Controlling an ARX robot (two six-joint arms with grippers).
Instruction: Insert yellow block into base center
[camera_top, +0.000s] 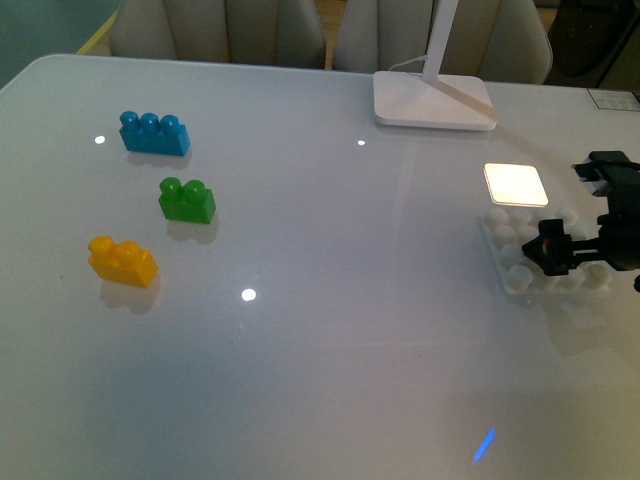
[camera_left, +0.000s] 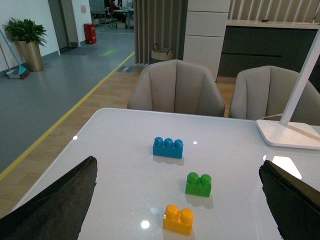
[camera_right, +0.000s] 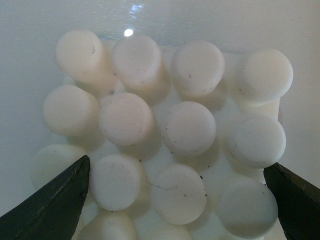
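Observation:
The yellow block (camera_top: 122, 260) lies on the white table at the left front, and shows in the left wrist view (camera_left: 178, 219) too. The white studded base (camera_top: 512, 250) lies at the right. My right gripper (camera_top: 570, 215) hangs open and empty just over the base. In the right wrist view the base's round studs (camera_right: 187, 129) fill the frame between the two dark fingertips of the right gripper (camera_right: 176, 162). My left gripper (camera_left: 177, 161) is open and empty, back from the yellow block and well above the table. It is out of the front view.
A green two-stud brick (camera_top: 187, 199) and a blue three-stud brick (camera_top: 154, 133) lie behind the yellow block. A white lamp foot (camera_top: 433, 100) stands at the back right. A bright light patch (camera_top: 516, 184) shines just behind the base. Chairs stand beyond the far edge.

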